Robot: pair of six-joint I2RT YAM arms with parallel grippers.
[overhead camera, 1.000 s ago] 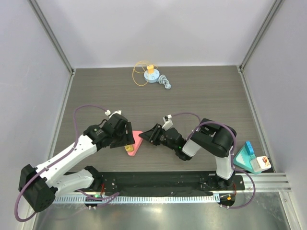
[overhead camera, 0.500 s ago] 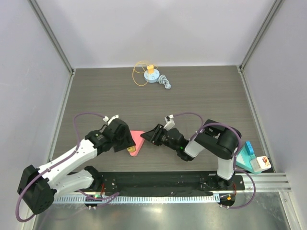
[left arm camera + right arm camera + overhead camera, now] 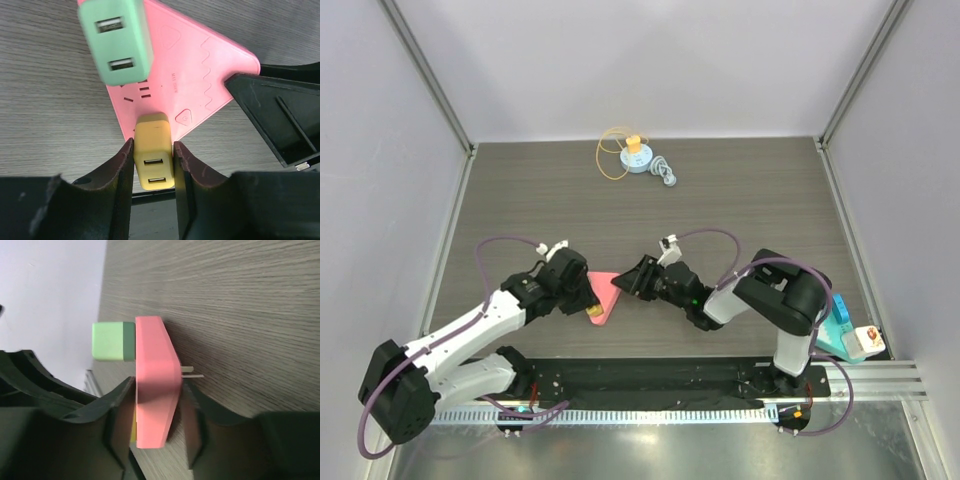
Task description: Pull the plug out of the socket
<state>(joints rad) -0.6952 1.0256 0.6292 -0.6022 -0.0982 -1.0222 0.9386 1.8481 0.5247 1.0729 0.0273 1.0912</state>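
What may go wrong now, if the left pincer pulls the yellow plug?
1. The left pincer grips the yellow plug by its smooth sides; it might slip off.
2. The right pincer clamps the socket at one edge only; the socket may twist.
3. The green plug sits close; a tilted pull might loosen it.

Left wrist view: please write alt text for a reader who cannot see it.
The left gripper is shut on a yellow plug in a pink triangular socket on a wood-grain table. A green plug sits in the same socket farther up, and the right gripper's black finger meets the socket's right corner.
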